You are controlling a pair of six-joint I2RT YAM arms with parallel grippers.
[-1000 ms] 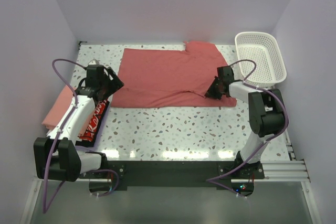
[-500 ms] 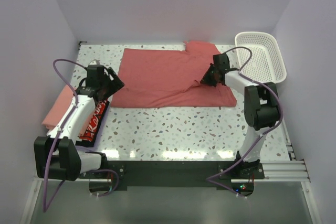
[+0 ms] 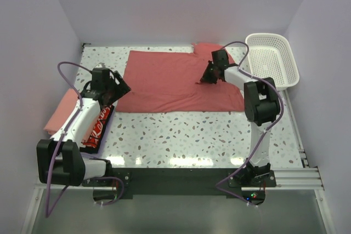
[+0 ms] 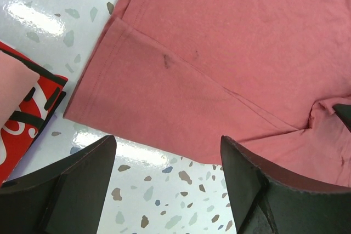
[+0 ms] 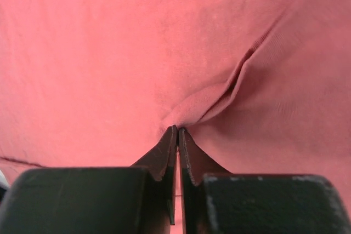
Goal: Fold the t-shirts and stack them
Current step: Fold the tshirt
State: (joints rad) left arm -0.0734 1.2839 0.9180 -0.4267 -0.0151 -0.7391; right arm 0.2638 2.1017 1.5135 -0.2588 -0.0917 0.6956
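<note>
A brick-red t-shirt [image 3: 164, 80] lies spread on the speckled table [image 3: 181, 130]; it also shows in the left wrist view [image 4: 230, 53] and fills the right wrist view [image 5: 109, 53]. My right gripper [image 3: 207, 78] is shut, pinching a fold of this shirt [image 5: 208, 105] near its right side. My left gripper [image 3: 119, 87] is open and empty above the shirt's left edge. A folded salmon-pink t-shirt [image 3: 61, 110] lies at the far left.
A white lattice basket [image 3: 272, 60] stands at the back right. A red and black printed item [image 3: 97, 127] lies under the left arm, next to the pink shirt; it shows in the left wrist view [image 4: 22, 124]. Walls close in on three sides.
My right gripper has moved back and to the left across the shirt, dragging the pinched cloth with it. The left arm has barely moved.
</note>
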